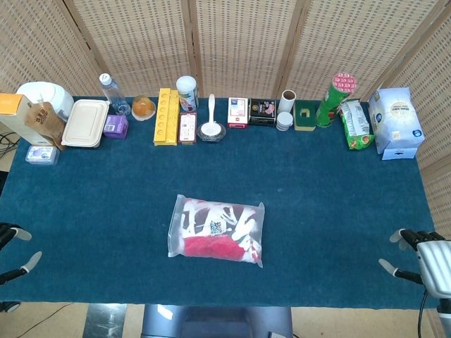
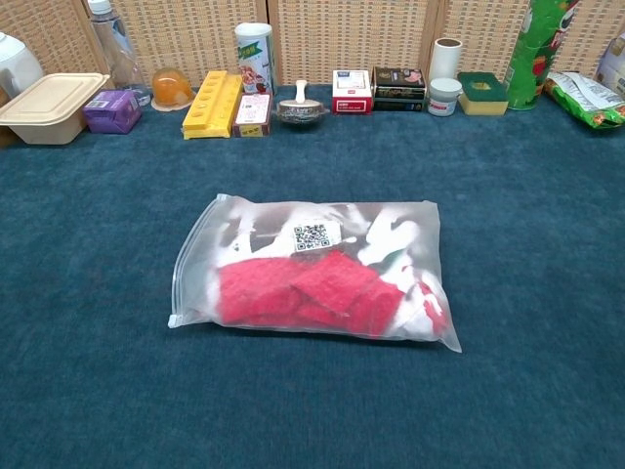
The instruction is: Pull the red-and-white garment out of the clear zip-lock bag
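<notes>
1. Head view
   - Clear zip-lock bag (image 1: 216,229) flat on blue surface (image 1: 331,190), mid-width, toward near edge. Landmark for everything below.
   - Red-and-white garment (image 1: 220,236) fully inside bag; not out yet.
   - Long axis of bag runs left-right, approx parallel to near edge of surface.
   - Left hand (image 1: 13,257) well apart from bag, off its left end, at near-left corner of surface. Only a few fingers (image 1: 31,261) in frame, spread, holding nothing; rest cropped.
   - Right hand (image 1: 421,258) well apart from bag, off its right end, at near-right corner. Fingers apart, nothing in them, pointing in toward bag side.
   - Bag approx midway between the two hands; neither clearly nearer. Looks like pre-reach stage, task not begun.

2. Chest view
   - No hands in frame.
   - Bag (image 2: 312,269) centre frame; garment (image 2: 311,290) as red mass in nearer half, white parts on far half and right end; QR label near top middle.
   - Zip seal seems to run along bag's left short edge, so mouth faces left-hand side; closed edge toward right hand. Open or sealed: can't tell.
   - Judgement: left hand better placed for mouth, right hand for pinning closed end; film slick, prob. slides on surface if not held.
   - Row of boxes, bottles, tubs well beyond bag at far edge; not in reach path.
</notes>
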Robot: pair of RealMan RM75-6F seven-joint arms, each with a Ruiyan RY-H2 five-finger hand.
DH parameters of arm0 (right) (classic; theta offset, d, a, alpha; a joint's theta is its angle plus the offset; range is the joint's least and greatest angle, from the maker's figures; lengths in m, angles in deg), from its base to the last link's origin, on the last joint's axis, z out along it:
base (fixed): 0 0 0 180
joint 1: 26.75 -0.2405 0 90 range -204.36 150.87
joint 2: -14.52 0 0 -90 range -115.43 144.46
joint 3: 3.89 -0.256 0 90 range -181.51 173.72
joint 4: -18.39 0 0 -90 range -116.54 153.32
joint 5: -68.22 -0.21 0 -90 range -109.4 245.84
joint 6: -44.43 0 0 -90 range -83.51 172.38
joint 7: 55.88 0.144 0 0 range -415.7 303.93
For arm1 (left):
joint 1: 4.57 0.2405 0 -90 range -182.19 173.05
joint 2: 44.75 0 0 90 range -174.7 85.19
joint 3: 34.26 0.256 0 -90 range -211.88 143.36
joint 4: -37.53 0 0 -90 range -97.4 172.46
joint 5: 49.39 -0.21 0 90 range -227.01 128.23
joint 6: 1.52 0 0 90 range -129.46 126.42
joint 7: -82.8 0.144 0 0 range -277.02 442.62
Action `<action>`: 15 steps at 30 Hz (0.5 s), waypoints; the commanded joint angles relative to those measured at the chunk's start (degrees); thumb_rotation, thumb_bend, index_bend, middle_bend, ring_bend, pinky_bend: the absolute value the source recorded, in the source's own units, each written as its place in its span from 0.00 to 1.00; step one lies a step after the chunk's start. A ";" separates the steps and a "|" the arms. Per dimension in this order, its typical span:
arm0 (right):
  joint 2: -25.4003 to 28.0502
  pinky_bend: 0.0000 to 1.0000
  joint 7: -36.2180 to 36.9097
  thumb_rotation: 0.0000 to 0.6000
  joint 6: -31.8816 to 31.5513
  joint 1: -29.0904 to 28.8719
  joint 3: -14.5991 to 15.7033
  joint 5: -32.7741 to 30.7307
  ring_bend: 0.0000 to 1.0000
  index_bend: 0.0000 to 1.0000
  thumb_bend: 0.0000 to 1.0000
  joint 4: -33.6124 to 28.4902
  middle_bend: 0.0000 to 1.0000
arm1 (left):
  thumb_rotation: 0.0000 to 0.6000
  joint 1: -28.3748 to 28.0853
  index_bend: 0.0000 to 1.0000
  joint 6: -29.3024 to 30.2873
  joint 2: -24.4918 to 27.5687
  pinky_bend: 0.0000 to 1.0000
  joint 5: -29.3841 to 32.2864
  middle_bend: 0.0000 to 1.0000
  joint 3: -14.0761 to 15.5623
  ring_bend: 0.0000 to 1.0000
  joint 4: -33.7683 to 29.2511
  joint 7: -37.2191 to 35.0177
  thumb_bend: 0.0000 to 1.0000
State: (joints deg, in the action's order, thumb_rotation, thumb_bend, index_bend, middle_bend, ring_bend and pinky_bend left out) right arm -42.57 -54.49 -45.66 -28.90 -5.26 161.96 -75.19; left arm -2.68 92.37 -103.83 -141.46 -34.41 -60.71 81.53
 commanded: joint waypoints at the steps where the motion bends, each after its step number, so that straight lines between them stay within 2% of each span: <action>1: 0.03 0.54 0.23 0.78 0.27 -0.26 -0.05 0.15 0.58 0.46 0.20 0.13 0.58 | 1.00 0.02 0.46 0.07 0.07 0.33 -0.17 0.42 0.04 0.31 -0.11 0.13 0.22; 4: -0.11 0.54 0.61 0.78 0.65 -0.80 -0.04 0.86 0.58 0.46 0.20 0.23 0.57 | 1.00 0.05 0.46 0.13 0.12 0.33 -0.31 0.42 0.09 0.31 -0.34 0.33 0.22; 11: -1.97 0.54 1.13 0.78 5.36 -6.59 -0.88 5.71 0.57 0.44 0.19 -1.79 0.56 | 1.00 -0.49 0.46 -0.12 0.65 0.33 -0.26 0.42 -0.47 0.31 -1.09 1.27 0.22; 15: -3.70 0.53 -1.31 0.78 13.22 -12.98 -2.22 7.27 0.53 0.36 0.15 -6.83 0.49 | 1.00 -1.45 0.46 -1.64 0.48 0.33 0.25 0.42 -0.80 0.31 -0.85 1.21 0.22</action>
State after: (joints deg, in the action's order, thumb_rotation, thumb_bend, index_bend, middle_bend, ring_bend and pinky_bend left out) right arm -45.03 -54.09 -36.95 -38.19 -6.50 168.28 -78.89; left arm -3.93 90.96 -103.29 -141.38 -35.10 -61.66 82.79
